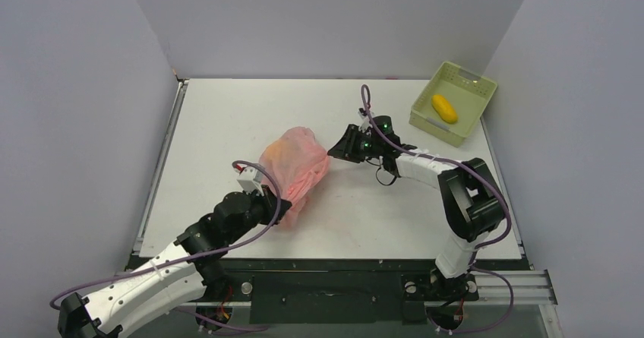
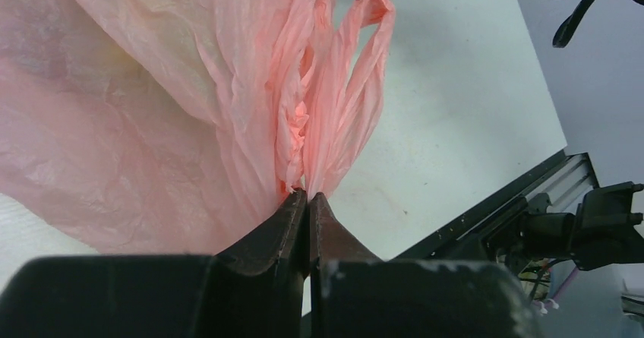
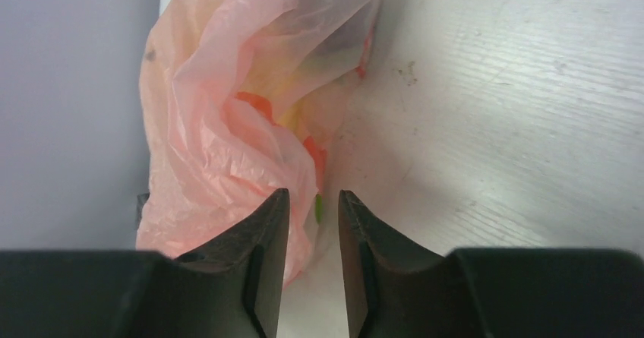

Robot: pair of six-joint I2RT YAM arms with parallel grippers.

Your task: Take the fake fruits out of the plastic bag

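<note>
The pink plastic bag (image 1: 292, 163) lies bunched mid-table, with fruit colours showing faintly through it. My left gripper (image 1: 278, 203) is at its near end, shut on the bag's twisted handles (image 2: 304, 125); the fingertips (image 2: 295, 201) pinch the plastic where the handles gather. My right gripper (image 1: 335, 146) is at the bag's right side with its jaws a narrow gap apart (image 3: 313, 197) and nothing clamped between them. Through the bag (image 3: 220, 140) I see an orange-red patch (image 3: 254, 102) and a green sliver (image 3: 318, 209). A yellow-orange oval fruit (image 1: 444, 108) lies in the basket.
The pale green slotted basket (image 1: 471, 87) stands at the far right corner, by the right wall. Grey walls close in the table on three sides. The table's near edge and black frame rail (image 2: 501, 209) run close behind my left gripper.
</note>
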